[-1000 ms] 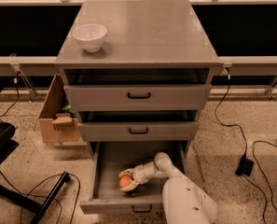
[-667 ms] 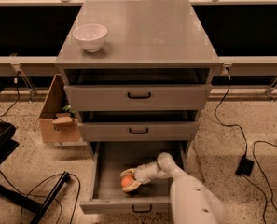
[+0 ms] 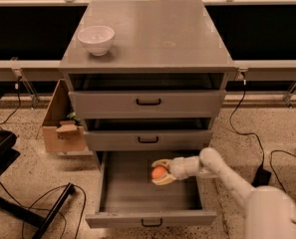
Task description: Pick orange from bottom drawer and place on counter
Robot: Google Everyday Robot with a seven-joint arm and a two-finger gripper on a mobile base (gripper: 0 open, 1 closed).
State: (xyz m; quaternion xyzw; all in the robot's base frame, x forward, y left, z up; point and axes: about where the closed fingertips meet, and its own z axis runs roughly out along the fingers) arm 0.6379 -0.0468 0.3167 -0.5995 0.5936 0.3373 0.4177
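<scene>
The orange (image 3: 159, 172) is held between the fingers of my gripper (image 3: 160, 172), over the pulled-out bottom drawer (image 3: 130, 203), toward its middle right and well above the tray floor. The white arm reaches in from the lower right. The gripper is shut on the orange. The counter (image 3: 152, 36) is the grey top of the cabinet, well above the gripper.
A white bowl (image 3: 95, 39) stands on the counter's left part. The two upper drawers (image 3: 147, 103) are slightly ajar above the gripper. A cardboard box (image 3: 63, 126) sits left of the cabinet. Cables lie on the floor on both sides.
The gripper has moved right and well up with the orange, from the drawer's left part toward its middle right. The arm has shifted to the right.
</scene>
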